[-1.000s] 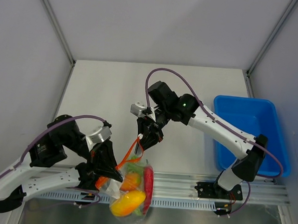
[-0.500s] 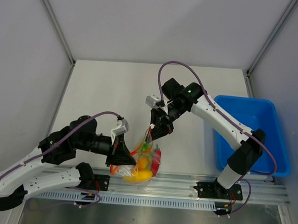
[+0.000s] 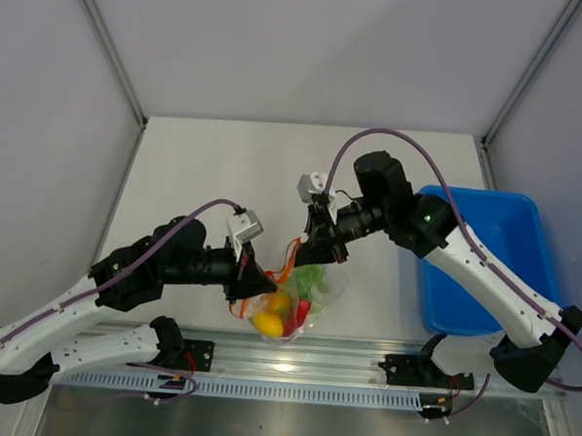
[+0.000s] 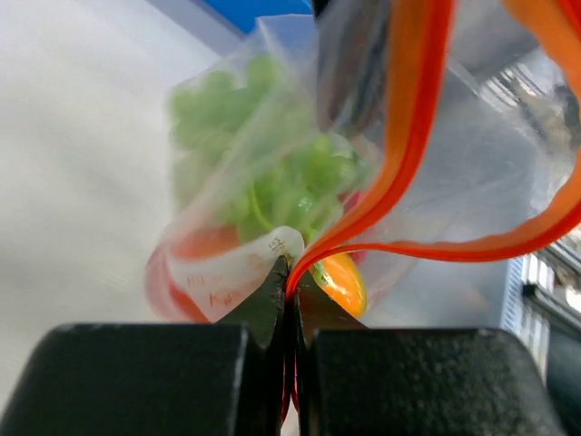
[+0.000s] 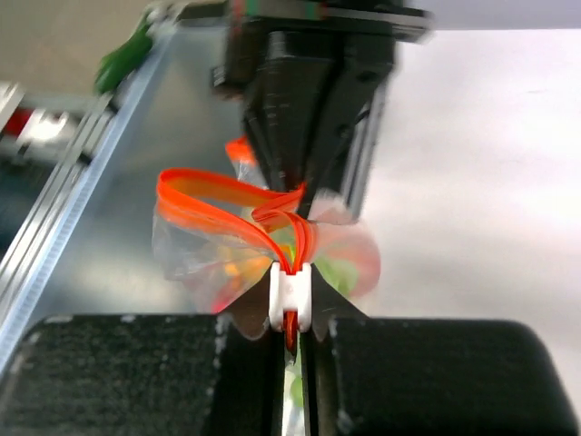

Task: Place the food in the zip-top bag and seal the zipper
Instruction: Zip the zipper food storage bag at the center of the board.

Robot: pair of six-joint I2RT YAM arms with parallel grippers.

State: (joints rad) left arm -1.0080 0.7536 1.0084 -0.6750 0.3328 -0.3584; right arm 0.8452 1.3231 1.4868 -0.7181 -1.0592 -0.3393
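The clear zip-top bag [image 3: 297, 294] hangs between my two grippers above the table's near edge. Inside it I see the green bumpy bunch [image 4: 272, 154], the orange-yellow fruit [image 3: 270, 319] and the red chili pepper [image 3: 303, 308]; the white-and-pale-green vegetable is hidden. My left gripper [image 3: 249, 284] is shut on the orange-red zipper strip [image 4: 413, 100] at the bag's left end. My right gripper [image 3: 315, 247] is shut on the white slider [image 5: 291, 300] on the zipper [image 5: 227, 207] at the other end. The strip loops open between them.
A blue plastic bin [image 3: 489, 263] stands at the right of the table. The metal rail [image 3: 361, 363] runs along the near edge just under the bag. Grey walls close the left, back and right.
Both grippers moved the bag back and right, off the rail onto the table's near part. The right arm swung right and the bag now hangs lower between them.
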